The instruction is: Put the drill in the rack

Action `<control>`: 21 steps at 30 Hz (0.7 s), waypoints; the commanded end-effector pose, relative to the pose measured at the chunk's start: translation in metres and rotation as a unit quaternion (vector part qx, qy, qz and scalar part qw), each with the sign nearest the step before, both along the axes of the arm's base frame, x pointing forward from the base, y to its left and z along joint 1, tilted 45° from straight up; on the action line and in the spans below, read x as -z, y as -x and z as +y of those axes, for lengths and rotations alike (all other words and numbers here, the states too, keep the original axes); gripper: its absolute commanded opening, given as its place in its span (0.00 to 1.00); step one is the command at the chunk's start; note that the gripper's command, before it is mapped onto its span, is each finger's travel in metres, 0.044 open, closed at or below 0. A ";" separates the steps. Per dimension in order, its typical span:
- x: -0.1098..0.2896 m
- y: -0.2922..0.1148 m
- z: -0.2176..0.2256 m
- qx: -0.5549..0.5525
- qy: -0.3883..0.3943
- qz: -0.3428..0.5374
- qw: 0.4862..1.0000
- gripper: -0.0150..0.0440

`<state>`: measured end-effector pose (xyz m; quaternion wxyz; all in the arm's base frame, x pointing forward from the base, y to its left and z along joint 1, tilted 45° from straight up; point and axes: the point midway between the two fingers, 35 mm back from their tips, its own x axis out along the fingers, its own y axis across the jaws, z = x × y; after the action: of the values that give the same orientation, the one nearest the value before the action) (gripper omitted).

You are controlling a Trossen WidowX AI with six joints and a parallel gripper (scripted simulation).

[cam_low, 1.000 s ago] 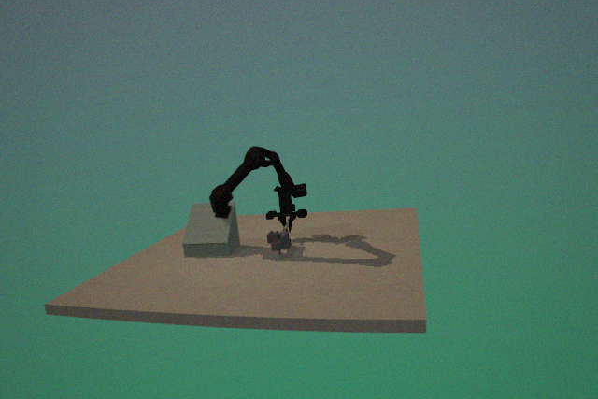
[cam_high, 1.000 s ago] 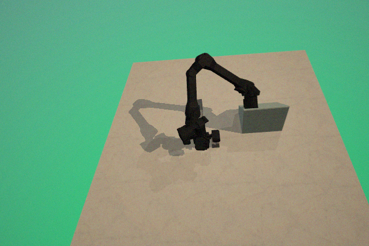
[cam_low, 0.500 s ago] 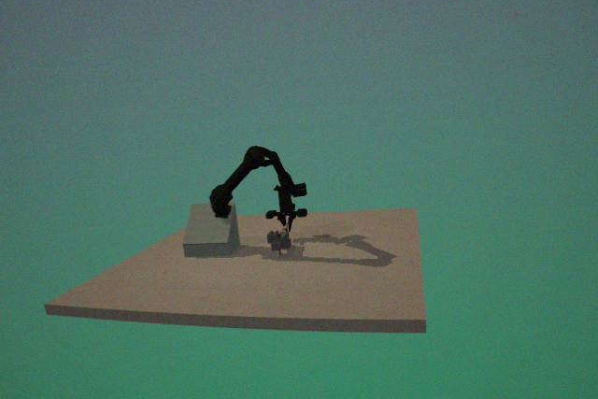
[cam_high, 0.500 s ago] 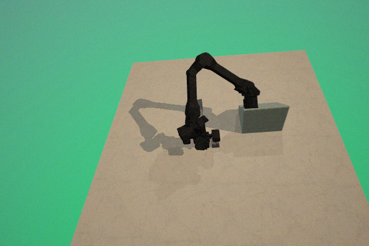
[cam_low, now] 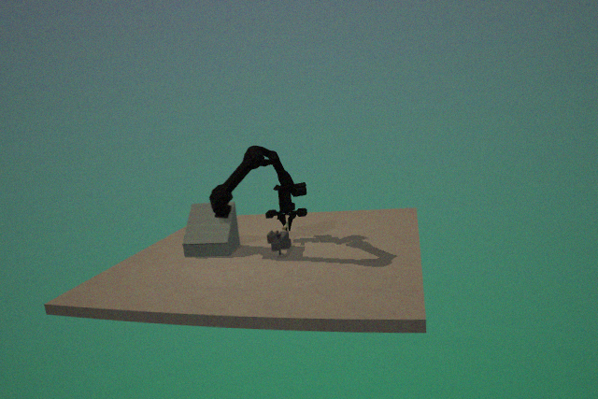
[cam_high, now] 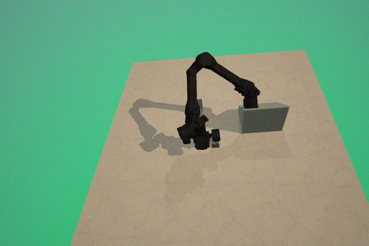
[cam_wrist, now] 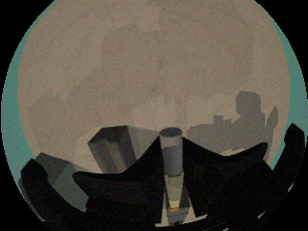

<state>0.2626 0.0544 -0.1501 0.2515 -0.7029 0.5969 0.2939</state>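
My gripper [cam_wrist: 171, 144] [cam_low: 288, 227] is shut on the drill, with one dark finger on each side. The drill [cam_wrist: 171, 161] shows a grey cylindrical end and a yellow tapering part in the wrist view. Its yellow part is a tiny pale patch in the exterior view. A dark grooved block, which looks like the rack [cam_wrist: 113, 146] [cam_low: 277, 241], stands just beside the gripper, to its left in the wrist view. A small grey piece lies below the yellow part, mostly hidden by the fingers. I cannot tell whether the drill touches it. The key cannot be made out.
The arm's large grey-green base block [cam_high: 262, 119] [cam_low: 209, 230] stands on the table [cam_high: 268, 201] [cam_low: 314, 292]. A narrow grey-green piece [cam_high: 200, 106] shows behind the forearm in the top view. The arm's shadow falls across the table.
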 end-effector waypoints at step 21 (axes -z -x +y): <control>-0.004 0.000 0.005 -0.001 -0.003 -0.002 1.000 0.25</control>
<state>0.2623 0.0567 -0.1473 0.2516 -0.7029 0.5968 0.2939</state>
